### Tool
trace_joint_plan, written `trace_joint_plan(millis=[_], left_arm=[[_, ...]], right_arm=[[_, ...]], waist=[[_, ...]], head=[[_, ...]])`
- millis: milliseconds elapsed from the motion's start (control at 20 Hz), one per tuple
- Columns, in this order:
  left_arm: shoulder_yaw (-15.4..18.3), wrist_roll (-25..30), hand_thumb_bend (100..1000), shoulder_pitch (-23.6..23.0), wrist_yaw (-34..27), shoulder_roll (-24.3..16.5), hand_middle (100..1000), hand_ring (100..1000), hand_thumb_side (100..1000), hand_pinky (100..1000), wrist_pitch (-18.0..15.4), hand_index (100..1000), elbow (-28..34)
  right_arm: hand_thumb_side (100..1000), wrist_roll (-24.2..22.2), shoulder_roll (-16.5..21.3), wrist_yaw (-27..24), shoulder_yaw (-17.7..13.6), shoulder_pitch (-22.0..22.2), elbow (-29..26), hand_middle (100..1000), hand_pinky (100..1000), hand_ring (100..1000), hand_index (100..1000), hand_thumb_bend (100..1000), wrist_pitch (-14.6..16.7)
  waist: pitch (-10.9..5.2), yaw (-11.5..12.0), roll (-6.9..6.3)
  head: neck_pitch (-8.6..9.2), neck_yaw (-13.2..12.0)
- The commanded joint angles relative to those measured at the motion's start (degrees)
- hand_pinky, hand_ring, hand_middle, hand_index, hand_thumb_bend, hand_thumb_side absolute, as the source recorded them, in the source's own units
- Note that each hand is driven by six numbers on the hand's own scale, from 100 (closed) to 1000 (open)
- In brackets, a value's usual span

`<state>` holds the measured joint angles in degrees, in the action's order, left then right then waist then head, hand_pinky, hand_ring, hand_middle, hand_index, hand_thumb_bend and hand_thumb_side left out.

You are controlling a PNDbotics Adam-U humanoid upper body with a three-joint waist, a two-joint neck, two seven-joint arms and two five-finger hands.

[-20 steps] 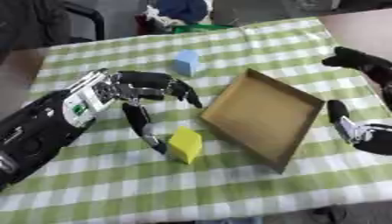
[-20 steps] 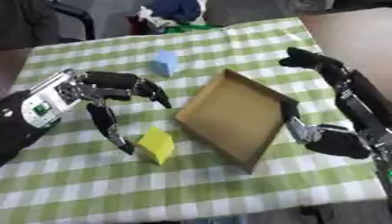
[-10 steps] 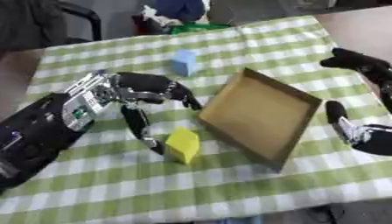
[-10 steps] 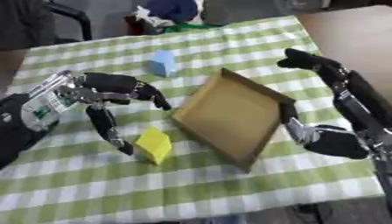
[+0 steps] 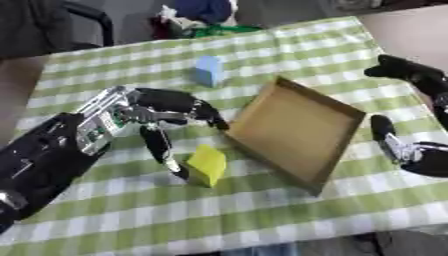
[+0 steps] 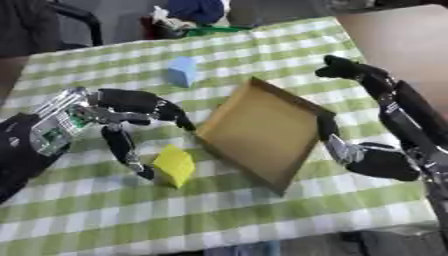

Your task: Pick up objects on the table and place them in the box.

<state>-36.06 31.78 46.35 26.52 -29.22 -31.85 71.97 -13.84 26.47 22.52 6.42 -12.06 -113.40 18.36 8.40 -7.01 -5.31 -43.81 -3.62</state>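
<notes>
A yellow block [image 5: 206, 164] lies on the green checked cloth, just left of the shallow brown cardboard box [image 5: 341, 111]. My left hand [image 5: 154, 109] hovers above and left of the block, open, with the thumb reaching down beside the block's left face and the fingers spread toward the box's near-left corner. A light blue block [image 5: 208, 70] stands farther back, apart from the hand. My right hand [image 6: 367, 155] is open at the box's right side, one finger near its rim and the others arched high over the far right corner.
The table's front edge runs well below the yellow block and box. Dark chairs and a heap of blue, white and green things [image 5: 188, 16] stand beyond the far edge. A bare brown tabletop [image 6: 402, 35] shows at the upper right.
The whole picture has shifted slightly, so the camera moved. My left hand's thumb has come a little closer to the yellow block. The blocks and box lie where they were.
</notes>
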Motion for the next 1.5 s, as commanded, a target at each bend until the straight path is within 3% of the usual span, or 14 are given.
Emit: trace_joint_plan(millis=[50, 500, 600, 750, 850, 1200, 1250, 1300, 1500], left_arm=[[1.1, 20.19, 630, 0.64, 0.56, -0.42, 752, 769, 261, 795, -20.12, 910, -0.12], [1.75, 20.19, 534, 0.37, 0.74, 0.84, 690, 716, 220, 755, -20.12, 851, -1.99], [2.21, 20.19, 482, 0.44, 0.73, 0.99, 672, 699, 198, 744, -20.12, 832, -2.12], [3.33, 20.19, 298, 0.56, 0.39, 1.19, 622, 652, 130, 713, -20.12, 783, -2.36], [4.24, 20.19, 240, 0.76, 0.05, 1.33, 592, 630, 112, 701, -20.12, 751, -2.47], [6.97, 20.19, 228, 2.54, 0.35, 1.84, 562, 617, 100, 701, -20.12, 709, -2.82], [7.58, 20.19, 162, 2.89, 0.52, 1.95, 564, 618, 100, 705, -20.12, 710, -2.79], [8.3, 20.19, 237, 3.33, 0.75, 2.14, 565, 620, 100, 708, -20.12, 713, -2.74], [11.21, 19.23, 255, 5.79, 3.26, 5.1, 581, 629, 100, 722, -20.12, 725, -2.81]], right_arm=[[489, -0.11, 0.89, 0.02, -0.03, -0.6, -1.19, 823, 906, 869, 1000, 100, 0.05], [487, -0.14, 1.01, -0.03, 0.04, -0.75, -1.19, 824, 906, 870, 1000, 100, 0.16], [486, -0.14, 1.01, 0.0, 0.04, -0.7, -1.19, 824, 906, 870, 1000, 100, 0.13], [485, -0.11, 0.98, 0.04, 0.0, -0.69, -1.19, 824, 906, 870, 1000, 100, 0.09], [485, -0.08, 0.98, 0.06, -0.03, -0.66, -1.19, 824, 906, 870, 1000, 100, 0.07], [484, 0.01, 0.96, 0.0, -0.13, -0.71, -1.19, 825, 906, 870, 1000, 100, 0.0], [491, 0.03, 0.97, -0.03, -0.15, -0.75, -1.19, 825, 906, 870, 1000, 100, 0.0], [480, 0.07, 0.98, -0.08, -0.19, -0.81, -1.19, 825, 906, 871, 1000, 100, 0.02], [471, 0.19, 1.0, -0.32, -0.26, -1.24, -1.19, 827, 905, 871, 1000, 100, 0.19]], waist=[[-0.71, -0.02, 0.27], [-0.72, -0.28, 0.34], [-0.7, -0.28, 0.35], [-0.68, -0.26, 0.36], [-0.68, -0.21, 0.38], [-0.73, -0.12, 0.53], [-0.74, -0.1, 0.55], [-0.75, -0.08, 0.59], [-0.71, -0.23, 0.92]], head=[[-0.3, 0.04], [-0.3, 0.05], [-0.3, 0.03], [-0.3, 0.07], [-0.3, 0.07], [-0.3, 0.15], [-0.3, 0.15], [-0.3, 0.16], [-0.3, 0.1]])
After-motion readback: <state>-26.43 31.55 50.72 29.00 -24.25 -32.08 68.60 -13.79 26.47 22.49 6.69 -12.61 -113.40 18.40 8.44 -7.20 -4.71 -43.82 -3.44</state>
